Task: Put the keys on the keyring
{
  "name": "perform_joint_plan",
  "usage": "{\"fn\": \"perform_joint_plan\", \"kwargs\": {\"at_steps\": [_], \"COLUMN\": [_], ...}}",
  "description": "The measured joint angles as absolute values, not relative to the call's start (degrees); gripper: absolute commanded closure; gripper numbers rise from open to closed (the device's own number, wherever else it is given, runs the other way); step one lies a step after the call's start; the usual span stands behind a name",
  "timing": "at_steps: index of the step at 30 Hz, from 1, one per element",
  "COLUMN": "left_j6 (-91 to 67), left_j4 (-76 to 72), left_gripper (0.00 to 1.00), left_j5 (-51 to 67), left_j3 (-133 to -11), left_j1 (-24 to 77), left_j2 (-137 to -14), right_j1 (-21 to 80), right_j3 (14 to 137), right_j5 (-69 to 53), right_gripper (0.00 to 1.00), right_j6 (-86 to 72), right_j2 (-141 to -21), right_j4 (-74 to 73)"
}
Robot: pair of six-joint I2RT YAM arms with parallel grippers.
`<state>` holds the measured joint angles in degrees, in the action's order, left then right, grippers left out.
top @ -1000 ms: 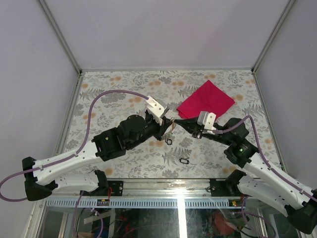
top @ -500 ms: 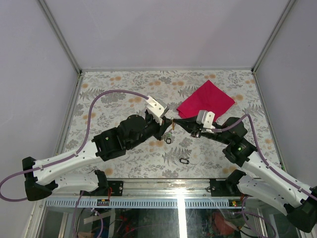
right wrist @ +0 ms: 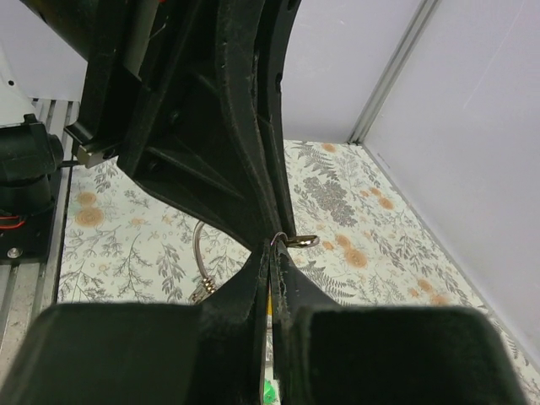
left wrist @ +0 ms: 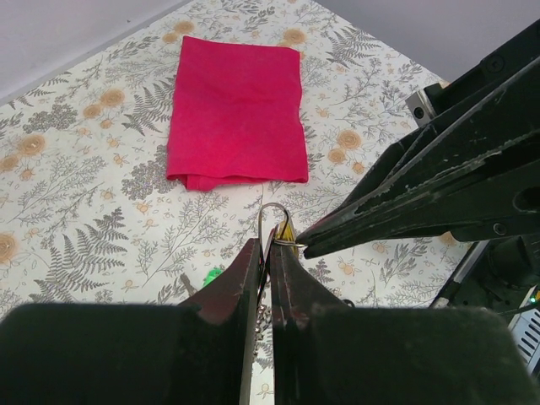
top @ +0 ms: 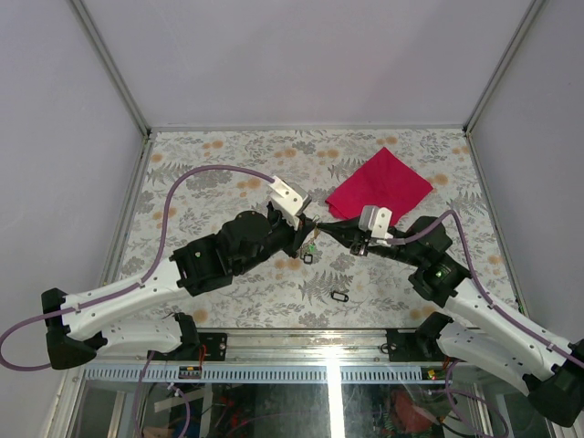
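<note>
Keyring (left wrist: 275, 205) between left pincer (left wrist: 265, 246) tips

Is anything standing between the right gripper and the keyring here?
Nothing visible does. The right gripper's shut tips sit right at the keyring, which the left gripper pinches; the red cloth lies well beyond them.

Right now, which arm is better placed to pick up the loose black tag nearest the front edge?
Right, probably. The black key tag lies on that arm's side, while the left tool is shut on the keyring and has to steady it.
</note>
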<state>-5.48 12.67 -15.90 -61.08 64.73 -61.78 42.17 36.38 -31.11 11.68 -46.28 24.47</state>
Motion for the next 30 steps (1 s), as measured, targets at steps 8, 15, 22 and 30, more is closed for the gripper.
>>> {"fn": "perform_joint_plan", "kwargs": {"at_steps": [8,15,22,30], "left_j6": [-5.1,-4.8,-4.6,-4.4], "left_j4": [12.6,12.6,12.5,12.4], "left_gripper": [1.0,1.0,1.0,1.0], "left_j5": [-15.4,-15.2,-14.4,-14.1], "left_j3": [-61.1,-61.1,-61.1,-61.3], "left_j1": [64.4,64.1,64.1,64.1], "left_j2": [-61.8,-62.0,-62.3,-62.7], "right_j1": [42.4,42.6,42.7,42.8], "right_j3": [35.9,35.8,35.7,35.7], "right_j5": [-29.9,-27.6,-24.8,-23.0], "right_gripper": [1.0,1.0,1.0,1.0], "right_j6": [12.0,11.9,11.2,10.4], "right_j2": [-46.4,-46.4,-45.9,-45.5], "right_j4": [24.4,24.5,24.7,24.7]}}
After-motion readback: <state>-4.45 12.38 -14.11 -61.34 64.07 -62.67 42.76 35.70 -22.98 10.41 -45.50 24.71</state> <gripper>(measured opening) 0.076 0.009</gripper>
